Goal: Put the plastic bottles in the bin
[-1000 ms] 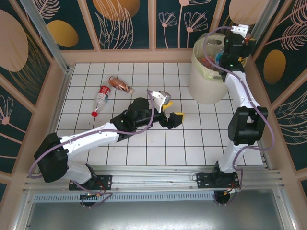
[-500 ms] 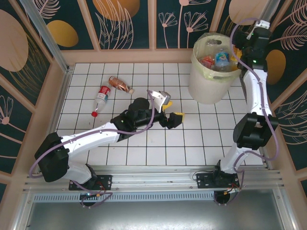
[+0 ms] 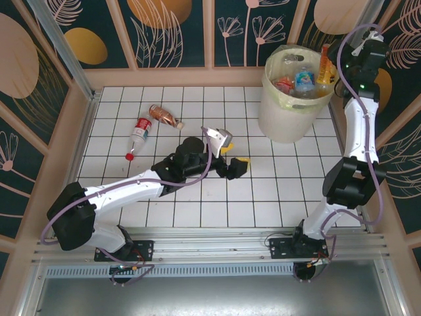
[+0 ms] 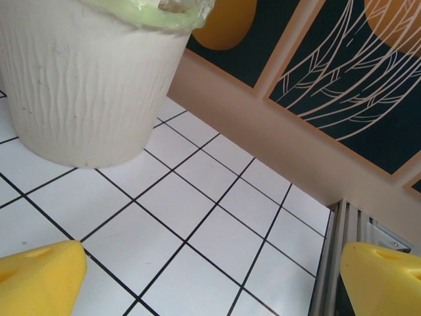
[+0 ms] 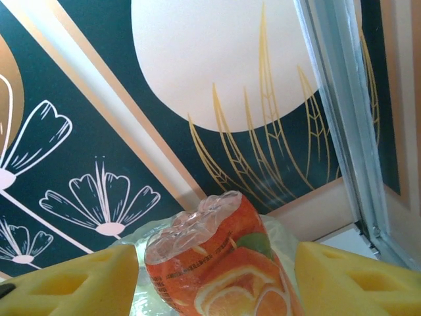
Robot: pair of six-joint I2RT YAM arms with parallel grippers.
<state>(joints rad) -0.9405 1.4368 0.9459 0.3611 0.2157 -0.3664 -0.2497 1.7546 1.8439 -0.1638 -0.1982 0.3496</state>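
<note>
Grasping an orange bottle [image 5: 217, 263], the right fingers [image 5: 348, 276] hang at 3 o'clock of the bin [image 3: 279, 122] — left fingers [image 4: 39, 276] spread, empty.

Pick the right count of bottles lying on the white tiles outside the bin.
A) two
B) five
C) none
A: just a red-labelled bottle and an amber bottle lie on the tiles, both well to the left of the bin.

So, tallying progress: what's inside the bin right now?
Visible inside the bin: a blue-labelled bottle, a red-labelled one, and an orange bottle upright at the right rim. Anything lying beneath them is covered.
</note>
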